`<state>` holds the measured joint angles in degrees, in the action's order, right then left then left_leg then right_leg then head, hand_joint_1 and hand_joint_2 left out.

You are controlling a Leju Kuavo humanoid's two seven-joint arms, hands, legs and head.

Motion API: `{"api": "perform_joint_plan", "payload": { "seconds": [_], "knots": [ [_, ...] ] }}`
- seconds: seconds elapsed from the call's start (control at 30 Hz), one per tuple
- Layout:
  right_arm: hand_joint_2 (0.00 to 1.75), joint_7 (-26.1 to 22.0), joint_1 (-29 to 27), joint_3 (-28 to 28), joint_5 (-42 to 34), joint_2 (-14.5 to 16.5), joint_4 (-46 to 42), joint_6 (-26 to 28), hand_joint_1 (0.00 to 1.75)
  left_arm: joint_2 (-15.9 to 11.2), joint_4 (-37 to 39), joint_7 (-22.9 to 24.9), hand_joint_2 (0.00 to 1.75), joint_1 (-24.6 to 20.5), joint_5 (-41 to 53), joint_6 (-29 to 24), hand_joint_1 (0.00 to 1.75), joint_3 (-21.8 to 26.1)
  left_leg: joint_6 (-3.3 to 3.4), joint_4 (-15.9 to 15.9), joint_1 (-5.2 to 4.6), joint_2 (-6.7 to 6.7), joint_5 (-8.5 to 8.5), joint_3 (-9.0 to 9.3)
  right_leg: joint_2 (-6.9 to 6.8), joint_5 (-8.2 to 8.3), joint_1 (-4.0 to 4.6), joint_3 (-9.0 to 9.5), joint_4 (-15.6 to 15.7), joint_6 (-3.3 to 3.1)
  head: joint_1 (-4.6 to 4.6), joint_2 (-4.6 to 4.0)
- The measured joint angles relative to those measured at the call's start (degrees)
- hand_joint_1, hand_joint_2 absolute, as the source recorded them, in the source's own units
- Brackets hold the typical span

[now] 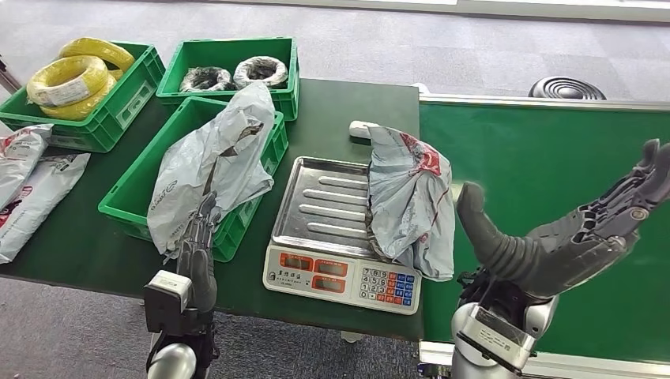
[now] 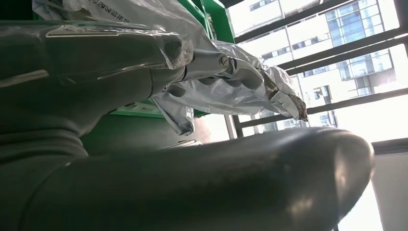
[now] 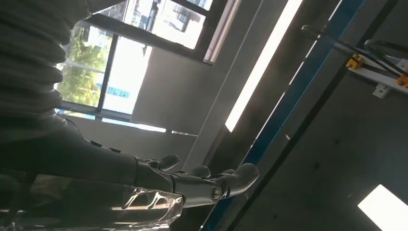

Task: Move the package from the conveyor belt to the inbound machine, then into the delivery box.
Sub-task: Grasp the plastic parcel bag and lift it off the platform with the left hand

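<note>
A grey package with red print lies crumpled on the right side of the steel weighing scale, hanging over its edge toward the green conveyor belt. My right hand is raised over the belt to the right of the package, fingers spread and empty; in the right wrist view its fingers stretch out against the ceiling. A second grey package drapes over the near green delivery box. My left hand reaches up at that package's lower edge, fingers straight against the plastic, thumb apart.
Two more green crates stand at the back, one with yellow cable coils, one with dark and white coils. White mail bags lie at the table's left edge. A white device sits behind the scale.
</note>
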<state>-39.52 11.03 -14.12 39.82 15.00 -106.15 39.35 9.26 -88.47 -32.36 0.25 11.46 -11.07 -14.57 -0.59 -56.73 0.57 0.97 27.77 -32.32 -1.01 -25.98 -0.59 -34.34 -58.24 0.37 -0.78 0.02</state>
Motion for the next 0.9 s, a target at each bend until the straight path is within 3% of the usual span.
{"api": "perform_joint_plan", "payload": {
  "seconds": [0.13, 0.27, 0.6, 0.73, 0.9],
  "knots": [
    [0.00, -0.15, -3.37, 2.41, 1.20, 2.60, -1.96, 0.05, 0.00, 0.01, -0.96, -0.20, 0.00, -0.03, 0.55, -0.37, 0.00, 0.02, 0.00, 0.00, 0.00, 0.00, 0.00, 0.00, 0.00, 0.00, 0.00, 0.01, 0.00, 0.00, 0.00, 0.00],
    [1.75, -0.15, -4.78, 4.19, 1.49, 4.02, -2.86, 0.05, 0.00, 0.01, -1.43, -0.25, 0.00, -0.19, 0.72, -0.42, 0.00, 0.02, 0.00, 0.00, 0.00, 0.01, 0.00, 0.02, 0.00, 0.00, 0.00, 0.02, 0.00, 0.00, 0.00, 0.00],
    [1.75, 0.37, -6.47, 7.93, 3.92, 4.89, -3.62, 0.05, 0.00, 0.81, -2.16, 0.14, 0.00, -1.62, -0.07, -1.06, 0.00, 0.79, 0.00, 0.00, 0.00, 0.01, 0.00, 0.03, 0.00, 0.00, 0.00, 0.03, 0.00, 0.00, 0.00, 0.00],
    [1.75, 0.68, -6.74, 8.27, 4.17, 4.89, -3.59, 0.05, 0.00, 1.18, -2.70, 0.18, 1.75, -2.29, 0.47, -0.64, 0.00, 1.04, 0.00, 0.00, 0.00, 0.01, 0.00, 0.03, 0.00, 0.00, 0.00, 0.03, 0.00, 0.00, 0.01, 0.00],
    [1.75, 1.58, -6.73, 8.30, 4.35, 4.89, -2.15, 0.05, 0.00, 1.68, -2.86, 0.91, 1.75, -5.83, 5.94, 1.98, 0.00, -1.03, 0.01, 0.00, -0.01, -0.03, -0.02, 0.04, -0.03, 0.00, -0.01, 0.07, 0.01, 0.00, 0.00, 0.00]
  ]
}}
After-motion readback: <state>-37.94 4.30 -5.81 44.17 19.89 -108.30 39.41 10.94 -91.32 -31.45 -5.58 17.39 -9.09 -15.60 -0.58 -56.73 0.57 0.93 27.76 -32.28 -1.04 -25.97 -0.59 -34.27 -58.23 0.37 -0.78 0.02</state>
